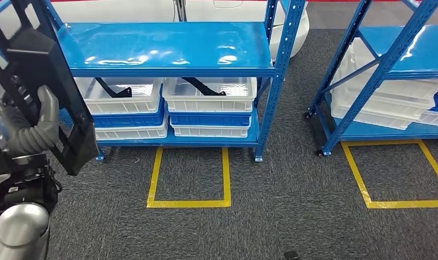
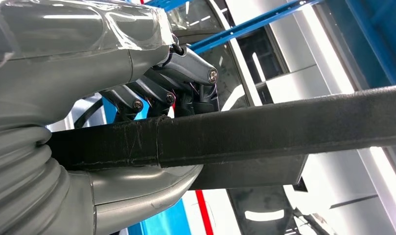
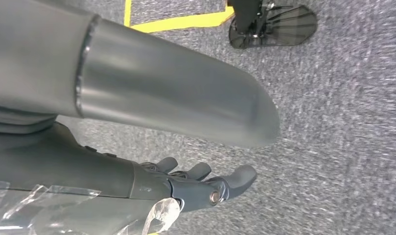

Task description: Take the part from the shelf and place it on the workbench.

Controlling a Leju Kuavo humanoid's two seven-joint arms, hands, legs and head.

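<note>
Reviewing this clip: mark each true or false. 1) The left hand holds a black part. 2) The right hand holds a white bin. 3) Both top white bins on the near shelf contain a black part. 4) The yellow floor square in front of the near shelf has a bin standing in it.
1) True: the left hand grips the black part.
2) False: the right hand holds nothing, fingers apart, over the grey carpet.
3) True: the left bin and right bin each hold one.
4) False: the yellow square frames bare carpet.
</note>
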